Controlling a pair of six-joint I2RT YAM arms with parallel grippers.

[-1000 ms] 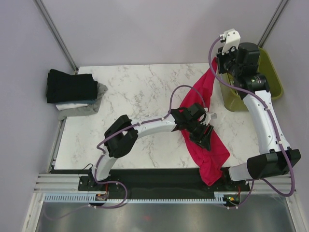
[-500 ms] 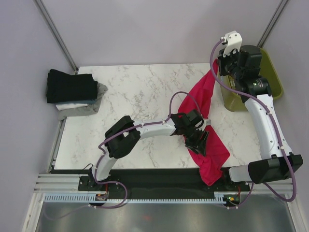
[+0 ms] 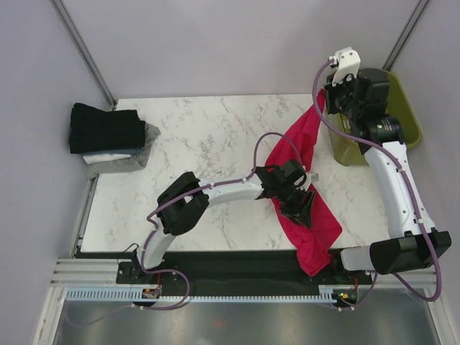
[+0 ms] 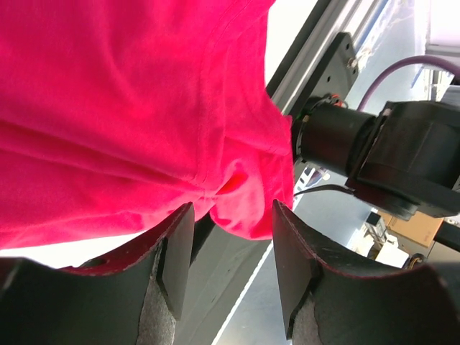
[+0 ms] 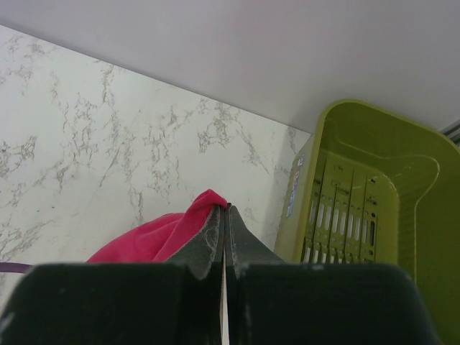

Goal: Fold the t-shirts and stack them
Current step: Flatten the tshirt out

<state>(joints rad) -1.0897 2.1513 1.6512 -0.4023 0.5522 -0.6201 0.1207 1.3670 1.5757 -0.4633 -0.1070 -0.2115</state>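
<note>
The crimson-pink t-shirt sits in the table's 4 o'clock quarter. It is strung as 1 long band from a raised corner near 1 o'clock down to 5 o'clock, where its lower end spills over the near edge. The right gripper is pinched tight on that raised corner, with only a small fold of cloth showing at its tips. The left gripper hovers over the lower half. Its jaws stand apart with a bunched hem in the gap, and they are not clamped on it.

Risks, as I judge them:
- The right pinch looks shallow, so a pull toward 12 o'clock could slip the corner free and drop the shirt in a heap.
- If the left jaws close here they may take 2 layers at the bunch, or only the seam, and the shirt would then spread twisted.
- The overhanging end could drag more cloth off the table if the band goes slack.
- The olive-green basket stands just beside the raised corner at 2 o'clock, so a swing could snag its rim.

The folded stack lies well apart at 10 o'clock, with black on top.

Sleeves and neckline cannot be made out. The left arm covers the shirt's middle, and the hanging end is cut off below the edge. How many shirts the stack holds is unclear.
</note>
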